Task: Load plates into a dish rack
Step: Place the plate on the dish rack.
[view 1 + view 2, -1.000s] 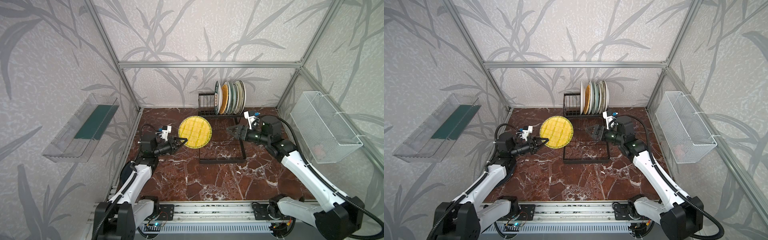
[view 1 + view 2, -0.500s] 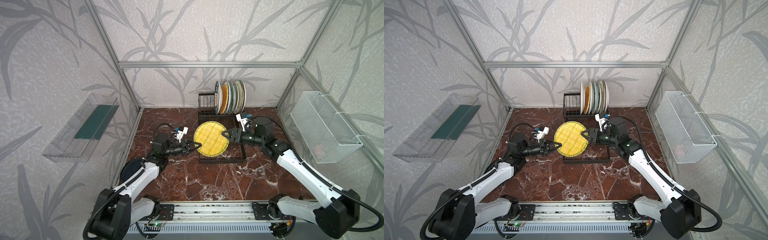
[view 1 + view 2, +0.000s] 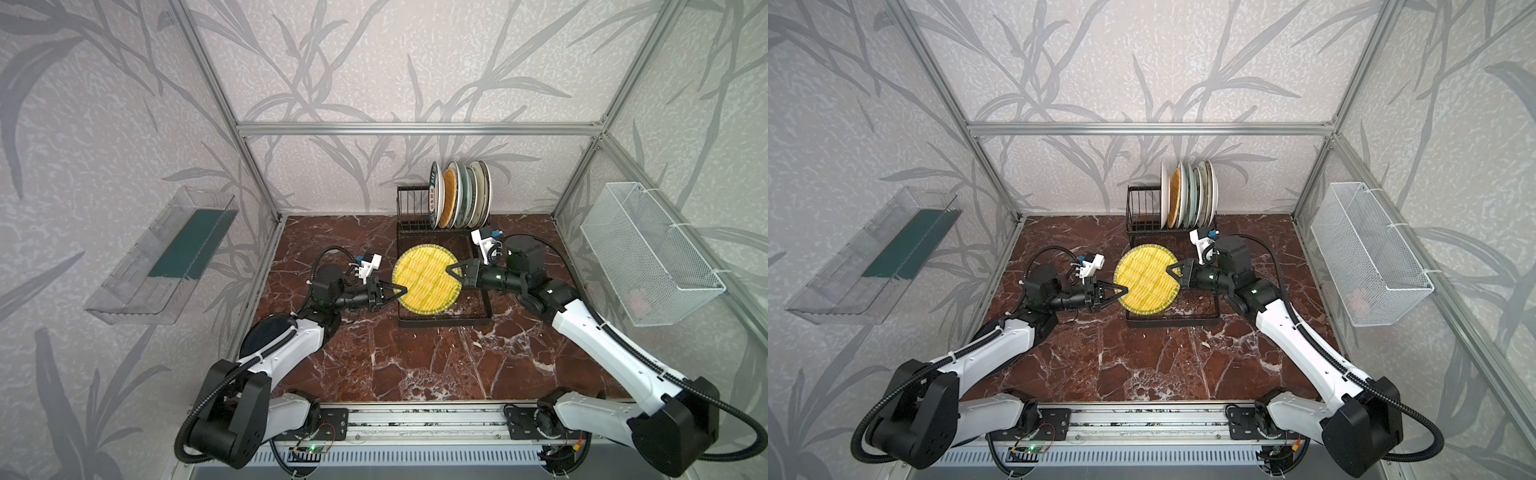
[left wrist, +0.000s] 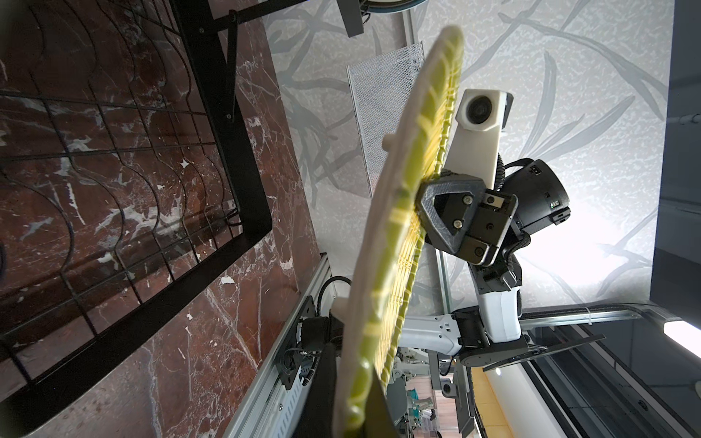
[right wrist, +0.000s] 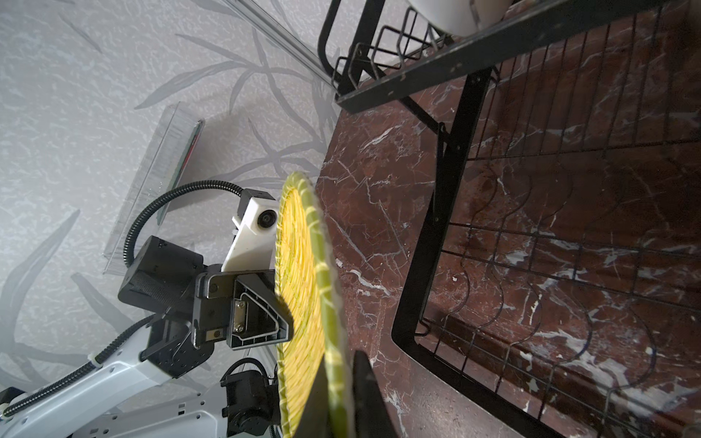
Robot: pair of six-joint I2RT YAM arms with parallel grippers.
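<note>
A yellow woven-pattern plate (image 3: 424, 278) (image 3: 1144, 278) hangs nearly upright over the flat tray of the black dish rack (image 3: 442, 322) (image 3: 1173, 323). My left gripper (image 3: 402, 289) (image 3: 1123, 289) (image 4: 352, 394) is shut on its left rim. My right gripper (image 3: 451, 270) (image 3: 1170, 271) (image 5: 337, 390) is shut on the opposite rim. Both wrist views show the plate (image 4: 394, 235) (image 5: 303, 284) edge-on, with the other arm's gripper on its far rim. Several plates (image 3: 459, 195) (image 3: 1187, 195) stand in the rack's back slots. A dark round plate (image 3: 264, 330) lies on the table, partly hidden under my left arm.
A clear plastic bin (image 3: 166, 253) hangs on the left wall and a white mesh basket (image 3: 648, 253) on the right wall. Empty upright slot bars (image 3: 411, 208) stand left of the racked plates. Aluminium frame posts border the marble table (image 3: 415, 365).
My left arm carried the yellow plate to the right, over the rack tray. My right gripper came in from the right and shut on the plate's other rim.
</note>
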